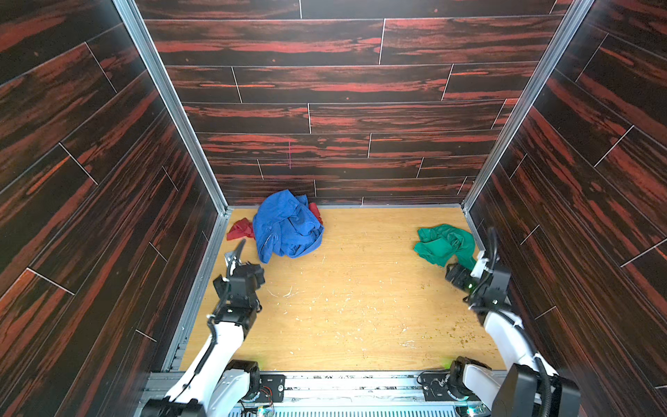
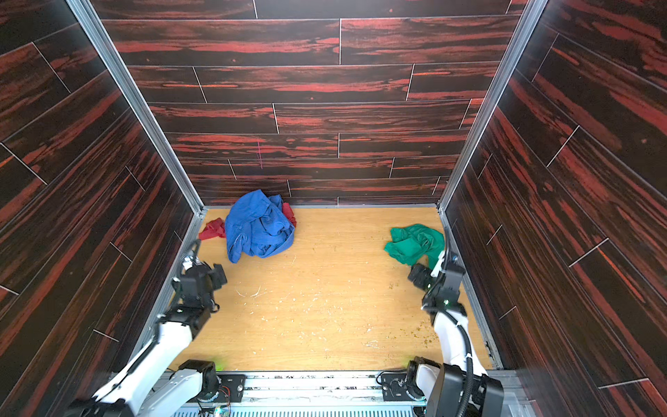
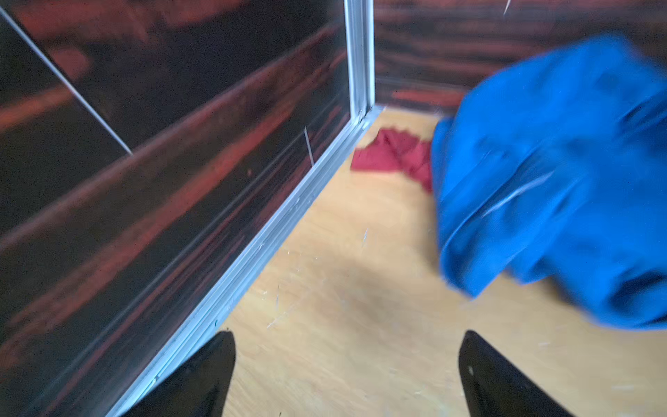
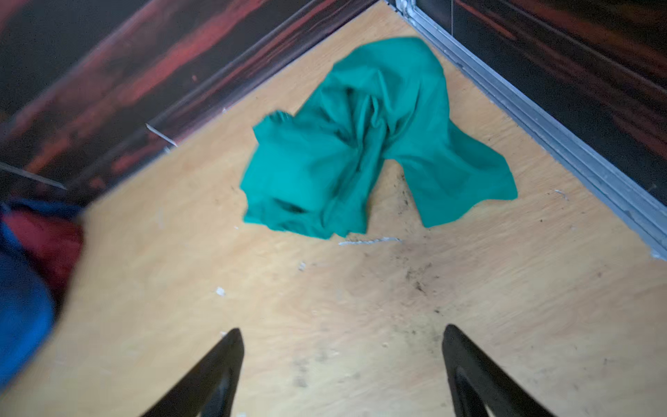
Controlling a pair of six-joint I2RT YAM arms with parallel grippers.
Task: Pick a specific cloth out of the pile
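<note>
The cloth (image 1: 445, 243) (image 2: 415, 243) is emerald green and lies crumpled by itself on the wooden floor near the far right corner. In the right wrist view the cloth (image 4: 361, 144) sits a short way ahead of my right gripper (image 4: 341, 332), which is open, empty and not touching it. The pile (image 1: 287, 227) (image 2: 258, 227), a big royal-blue cloth with red pieces (image 1: 240, 229) at its edges, rests at the far left by the back wall. My left gripper (image 3: 346, 337) (image 1: 240, 252) is open over bare floor, just short of the pile (image 3: 559, 180).
Dark wood-patterned walls with aluminium corner rails (image 1: 216, 195) (image 1: 469, 195) enclose the floor (image 1: 343, 296) on three sides. The left gripper is close to the left wall rail (image 3: 288, 216); the right gripper is near the right wall rail (image 4: 541, 119). Small crumbs dot the floor.
</note>
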